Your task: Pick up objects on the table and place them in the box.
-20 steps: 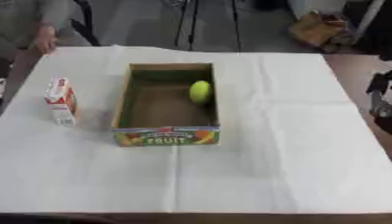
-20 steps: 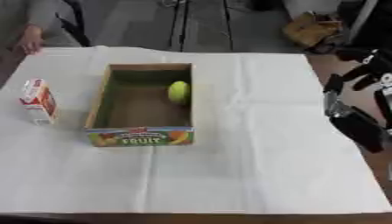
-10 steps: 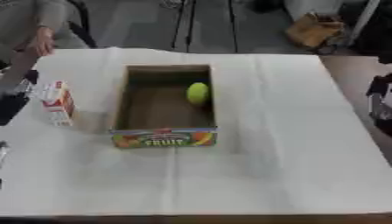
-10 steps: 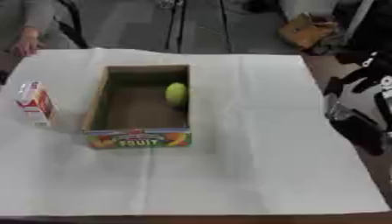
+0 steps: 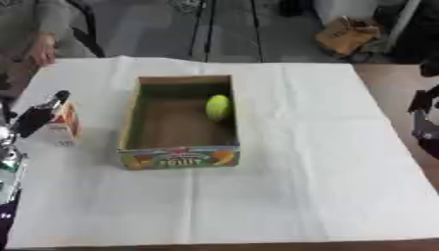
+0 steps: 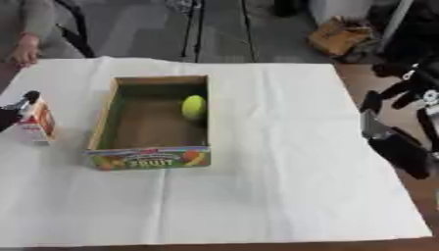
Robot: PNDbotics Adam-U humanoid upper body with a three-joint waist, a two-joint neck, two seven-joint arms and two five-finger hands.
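Observation:
A cardboard fruit box (image 5: 133, 128) stands open on the white cloth, left of centre. A yellow-green ball (image 5: 218, 106) lies inside it against the right wall. Left of the box stands a small white carton with red-orange print (image 6: 36, 125), upright. My left hand (image 5: 37, 117) reaches in from the left edge, its dark fingers straight, lying across the carton's left face; whether it touches the carton I cannot tell. My right hand (image 6: 390, 139) hangs past the cloth's right edge, fingers spread upward, holding nothing.
The white cloth (image 5: 300, 162) covers the table, with bare cloth right of and in front of the box. Brown table wood (image 5: 403, 93) shows at the right. On the floor beyond are stand legs (image 5: 206, 29) and a crumpled brown carton (image 5: 347, 34).
My left hand has come in from the left edge up to the small carton. The box, ball and right hand have stayed put; the camera has shifted slightly.

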